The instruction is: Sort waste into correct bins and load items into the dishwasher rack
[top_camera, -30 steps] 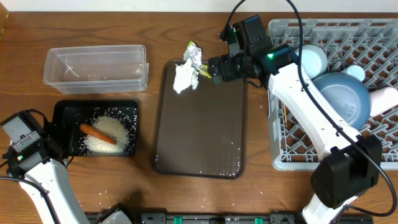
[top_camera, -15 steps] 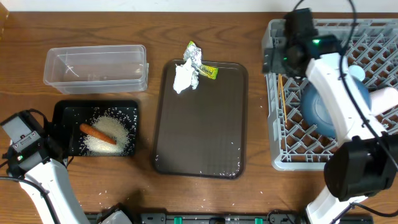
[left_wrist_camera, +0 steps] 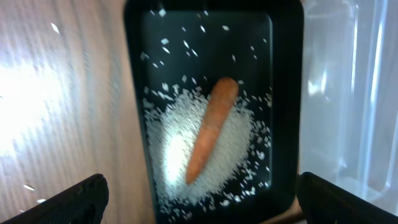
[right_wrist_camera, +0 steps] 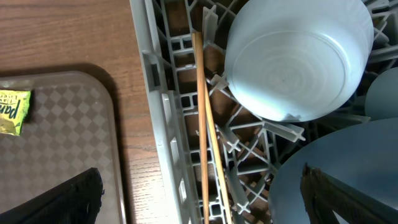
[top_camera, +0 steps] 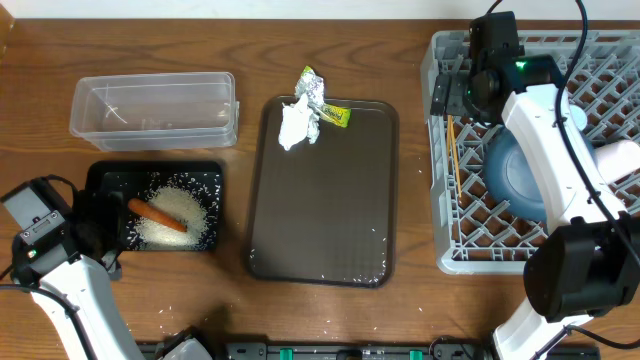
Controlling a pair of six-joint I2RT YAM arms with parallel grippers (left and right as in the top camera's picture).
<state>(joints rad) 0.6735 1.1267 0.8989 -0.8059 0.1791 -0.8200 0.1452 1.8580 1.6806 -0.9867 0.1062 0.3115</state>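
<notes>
The chopsticks (top_camera: pixel 452 160) lie in the left edge of the grey dishwasher rack (top_camera: pixel 437 215), seen close in the right wrist view (right_wrist_camera: pixel 202 124). My right gripper (top_camera: pixel 441 96) (right_wrist_camera: pixel 202 205) hangs open and empty above them. The small light-blue bowl (right_wrist_camera: pixel 298 56) and the large blue bowl (top_camera: pixel 520 180) sit upside down in the rack. Tissue (top_camera: pixel 297 124), foil (top_camera: pixel 311 86) and the yellow-green packet (top_camera: pixel 335 116) lie at the top of the brown serving tray (top_camera: pixel 320 220). Carrot (left_wrist_camera: pixel 211 134) and rice (left_wrist_camera: pixel 177 155) lie in the black tray (top_camera: pixel 100 178). My left gripper (top_camera: pixel 105 228) (left_wrist_camera: pixel 208 205) is open over its near end.
The clear tub (top_camera: pixel 155 108) stands behind the black tray and looks nearly empty. A whitish cup (top_camera: pixel 620 160) lies at the rack's right side. Loose rice grains dot the table in front of the black tray.
My right gripper swung from the serving tray's top right corner over to the rack's left edge, where the chopsticks now lie. My left gripper edged slightly toward the black tray.
</notes>
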